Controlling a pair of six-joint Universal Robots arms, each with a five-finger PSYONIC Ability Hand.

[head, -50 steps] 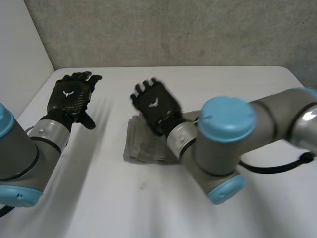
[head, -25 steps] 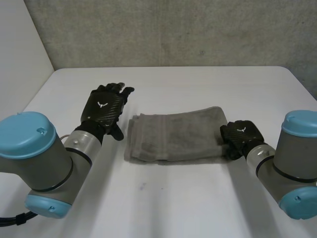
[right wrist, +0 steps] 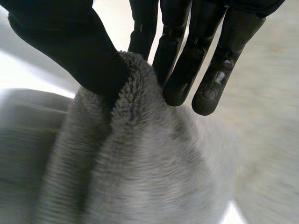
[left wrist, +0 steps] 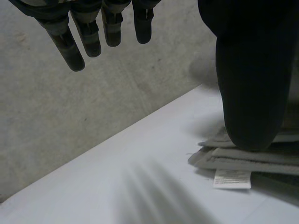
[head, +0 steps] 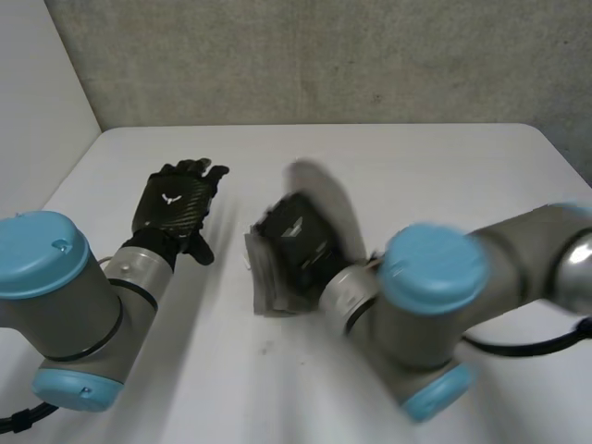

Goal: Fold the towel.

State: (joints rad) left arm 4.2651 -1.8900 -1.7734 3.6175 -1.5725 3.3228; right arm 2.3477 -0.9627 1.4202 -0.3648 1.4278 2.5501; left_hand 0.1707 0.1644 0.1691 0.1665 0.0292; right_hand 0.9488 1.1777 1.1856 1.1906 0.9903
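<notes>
The grey towel [head: 263, 276] lies folded on the white table [head: 416, 157], one end of it raised in a flap over my right hand [head: 294, 242]. In the right wrist view my right hand [right wrist: 70, 46] pinches a bunched edge of the towel [right wrist: 140, 163] between the thumb and straight fingers [right wrist: 187, 60]. My left hand [head: 171, 208] hovers open to the left of the towel, apart from it. In the left wrist view its straight fingers [left wrist: 70, 46] point at the wall, and the towel's stacked layers [left wrist: 243, 156] lie under the thumb with a white label [left wrist: 232, 178] sticking out.
A grey wall [head: 324, 55] stands behind the table's far edge. My right arm [head: 435, 277] reaches across the table's middle from the right. Bare table lies in front of the towel and to its right.
My right hand closed on the towel's right end and swept left across it, carrying that end over the rest. My left hand drew back a little to the left.
</notes>
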